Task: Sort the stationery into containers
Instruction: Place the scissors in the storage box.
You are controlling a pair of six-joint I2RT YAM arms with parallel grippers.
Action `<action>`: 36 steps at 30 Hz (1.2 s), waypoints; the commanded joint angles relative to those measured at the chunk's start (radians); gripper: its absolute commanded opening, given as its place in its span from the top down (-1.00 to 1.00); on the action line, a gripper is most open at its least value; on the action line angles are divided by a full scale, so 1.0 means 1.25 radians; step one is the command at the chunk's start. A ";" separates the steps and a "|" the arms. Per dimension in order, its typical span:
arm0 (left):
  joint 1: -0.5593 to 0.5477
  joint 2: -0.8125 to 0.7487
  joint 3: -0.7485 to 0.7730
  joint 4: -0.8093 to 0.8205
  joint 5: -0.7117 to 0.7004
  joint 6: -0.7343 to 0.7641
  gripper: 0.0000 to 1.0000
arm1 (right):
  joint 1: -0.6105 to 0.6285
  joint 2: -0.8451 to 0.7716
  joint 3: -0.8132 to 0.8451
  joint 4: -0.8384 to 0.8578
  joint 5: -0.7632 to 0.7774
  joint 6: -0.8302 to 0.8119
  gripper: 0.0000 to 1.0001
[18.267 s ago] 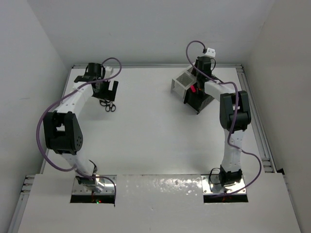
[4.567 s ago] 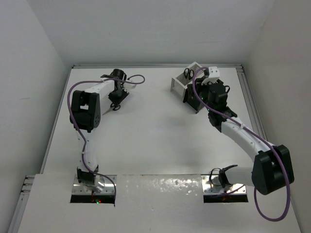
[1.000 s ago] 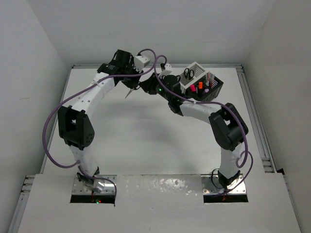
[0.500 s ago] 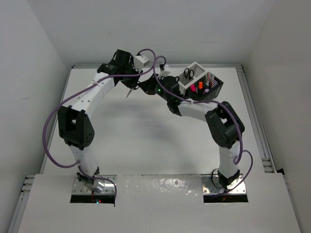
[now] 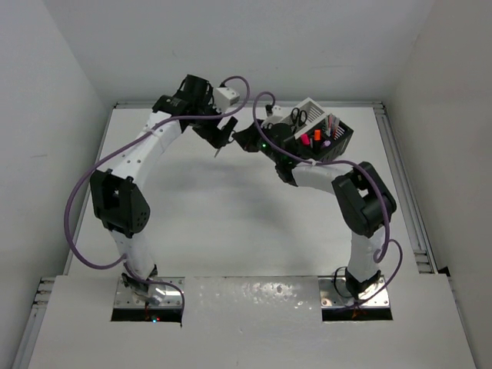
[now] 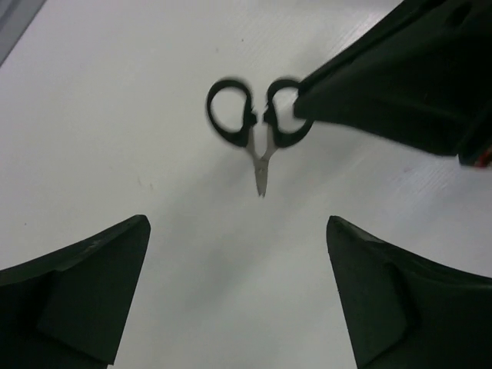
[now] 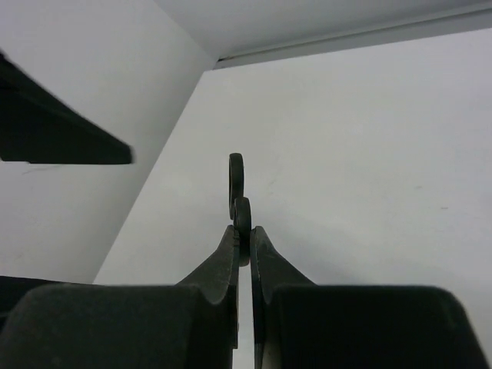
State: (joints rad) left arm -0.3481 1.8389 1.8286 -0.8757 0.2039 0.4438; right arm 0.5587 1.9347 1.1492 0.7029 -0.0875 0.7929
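Note:
Small black-handled scissors (image 6: 260, 131) hang blades down above the table, also seen in the top view (image 5: 219, 150). My right gripper (image 7: 243, 231) is shut on one handle loop (image 7: 242, 219); in the top view it (image 5: 240, 140) is at the back centre. My left gripper (image 6: 237, 221) is open and empty, just above the scissors and apart from them, at the back centre in the top view (image 5: 223, 131). The white box (image 5: 310, 105) holds another pair of scissors (image 5: 297, 116). The joined black box (image 5: 344, 142) holds an orange highlighter (image 5: 305, 141), a pink one (image 5: 315, 136) and pens.
The two boxes stand at the back right, close behind my right arm's forearm (image 5: 307, 173). Purple cables loop over both wrists. A raised rail (image 5: 400, 177) runs along the right table edge; walls close in the back and sides.
My left gripper has let go of the scissors and opened. The scissors now hang from my right gripper, and both grippers have shifted a little to the right.

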 commanded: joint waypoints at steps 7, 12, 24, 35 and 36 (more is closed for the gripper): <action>0.050 -0.115 0.027 -0.021 -0.012 -0.022 -0.99 | -0.123 -0.204 -0.060 -0.014 -0.012 -0.199 1.00; 0.069 -0.124 -0.041 0.000 -0.112 -0.040 -0.99 | -0.207 -0.270 -0.029 -0.108 0.028 -0.364 1.00; 0.083 -0.130 -0.075 0.015 -0.107 -0.037 -0.99 | -0.291 -0.183 0.008 -0.145 0.069 -0.432 1.00; 0.088 -0.132 -0.086 0.022 -0.118 -0.034 -0.99 | -0.287 -0.122 -0.054 -0.094 0.080 -0.448 1.00; 0.087 -0.132 -0.086 0.022 -0.119 -0.035 -0.99 | -0.287 -0.122 -0.054 -0.101 0.075 -0.448 0.91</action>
State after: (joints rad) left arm -0.2481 1.6958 1.7203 -0.8852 0.0654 0.4095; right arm 0.1940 1.7844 1.0843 0.5034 0.0036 0.2565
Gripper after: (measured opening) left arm 0.996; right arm 0.036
